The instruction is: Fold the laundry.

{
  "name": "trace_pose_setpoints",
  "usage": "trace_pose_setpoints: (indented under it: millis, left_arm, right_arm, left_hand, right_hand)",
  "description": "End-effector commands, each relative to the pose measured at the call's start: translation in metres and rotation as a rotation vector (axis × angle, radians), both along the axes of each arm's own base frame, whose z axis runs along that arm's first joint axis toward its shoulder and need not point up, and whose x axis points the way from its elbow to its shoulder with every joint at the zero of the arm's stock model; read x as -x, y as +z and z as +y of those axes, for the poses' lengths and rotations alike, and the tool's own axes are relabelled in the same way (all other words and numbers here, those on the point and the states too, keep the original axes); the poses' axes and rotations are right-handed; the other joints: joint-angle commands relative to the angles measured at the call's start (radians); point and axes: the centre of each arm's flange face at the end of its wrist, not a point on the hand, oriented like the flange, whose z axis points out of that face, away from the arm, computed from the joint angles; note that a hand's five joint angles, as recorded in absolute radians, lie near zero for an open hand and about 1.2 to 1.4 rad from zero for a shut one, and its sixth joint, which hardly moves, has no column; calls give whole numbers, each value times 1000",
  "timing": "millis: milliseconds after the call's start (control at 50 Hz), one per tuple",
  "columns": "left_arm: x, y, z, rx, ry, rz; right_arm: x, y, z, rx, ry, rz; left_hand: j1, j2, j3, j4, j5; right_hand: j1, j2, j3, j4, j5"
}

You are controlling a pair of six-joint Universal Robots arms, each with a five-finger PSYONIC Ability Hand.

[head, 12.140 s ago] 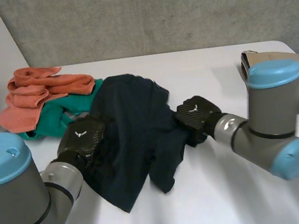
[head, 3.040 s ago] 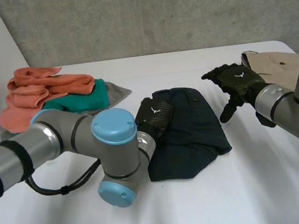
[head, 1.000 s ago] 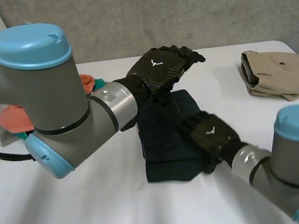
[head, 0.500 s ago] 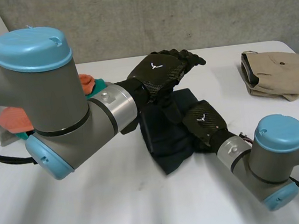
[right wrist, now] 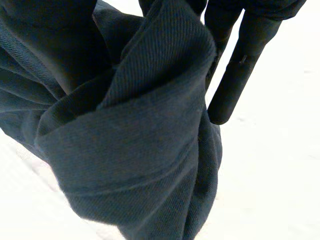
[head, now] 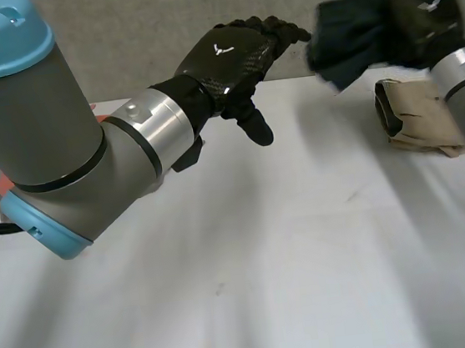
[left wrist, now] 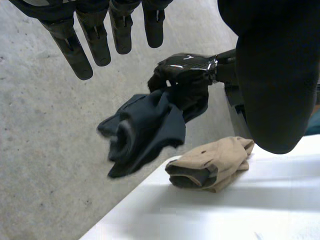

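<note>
Navy garment (head: 349, 33) hangs bunched in the right hand (head: 425, 7), fingers clamped on it, at the far right just above the folded tan garment (head: 421, 115) (its likely stack), while the left hand (head: 227, 55), fingers apart and empty, hovers to its left.

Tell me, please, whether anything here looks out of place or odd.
Yes: the dark garment is bunched up in the right hand, in the air near the folded beige garment, not lying flat on the table.
</note>
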Motion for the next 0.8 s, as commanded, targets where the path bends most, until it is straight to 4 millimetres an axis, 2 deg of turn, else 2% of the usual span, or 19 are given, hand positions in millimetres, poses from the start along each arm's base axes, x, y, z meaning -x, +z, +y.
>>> trace_pose_setpoints:
  millis: [20,40,100,120,200,320,420,480,500,520,560,620,700,720,800]
  left_arm:
    - [1,-1,1,-12,-5,8]
    - [1,-2,2,-14,-7,6]
    - [2,-5,3,-22,-10,0]
    - [2,-5,3,-24,-10,0]
    - [2,-8,3,-30,-8,-6]
    - [2,-12,3,-39,-8,-14]
    - [1,-17,4,-49,-8,-23]
    - [2,-18,3,-51,-8,-25]
    - [2,-19,4,-52,-9,-26]
    - [2,-19,4,-52,-9,-26]
    - [2,-19,4,-52,-9,-26]
    - [2,-18,4,-54,-9,-23]
    - [2,-16,6,-50,-14,-21]
    - [3,-15,7,-49,-16,-18]
    - [5,-14,12,-46,-26,-17]
  right_arm:
    - [82,-23,-68,14,-56,23]
    - [92,-35,-77,-3,-39,22]
    - [103,-56,-90,-31,-12,15]
    - [110,-72,-97,-53,2,15]
    - [135,-104,-112,-77,8,23]
    - [153,-139,-125,-101,-2,18]
    - [154,-162,-125,-148,54,5]
    - [153,-165,-125,-158,62,-6]
    - [153,-164,-125,-156,60,-6]
    - [153,-164,-125,-156,57,-7]
    - [156,-164,-125,-154,25,-8]
    - [162,-158,-124,-167,-37,-27]
    - [185,-126,-114,-198,-118,-47]
    - [198,-114,-106,-212,-145,-49]
    - [205,-85,-85,-233,-185,-24]
  left_hand:
    - [15,-9,-17,-16,-16]
    - [12,-12,-20,-18,-19]
    - [12,-12,-20,-18,-19]
    - [12,-12,-20,-18,-19]
    - [12,-12,-20,-18,-19]
    - [15,-9,-17,-16,-16]
    - [15,-9,-17,-15,-16]
    - [18,-6,-14,-13,-13]
    - [18,-6,-14,-13,-13]
    - [18,-6,-14,-13,-13]
    - [18,-6,-14,-13,-13]
    - [18,-6,-14,-13,-13]
    - [18,-6,-14,-13,-13]
    - [18,-6,-14,-13,-13]
    - [18,-6,-14,-13,-13]
  right_hand:
    - [432,283,273,199,343]
    - [432,283,273,199,343]
    - [432,283,273,199,343]
    - [432,283,273,199,343]
    - [432,283,273,199,343]
    - [432,283,273,199,343]
    - [432,283,273,199,343]
    - [432,283,273,199,343]
    - [314,165,155,81,225]
    - [-4,-153,-163,-237,-93]
    - [-790,-939,-949,-1022,-879]
    - [-790,-939,-949,-1022,-879]
    - [-790,-939,-949,-1022,-879]
    - [-790,-939,-949,-1022,-879]
    - [-790,-939,-949,-1022,-879]
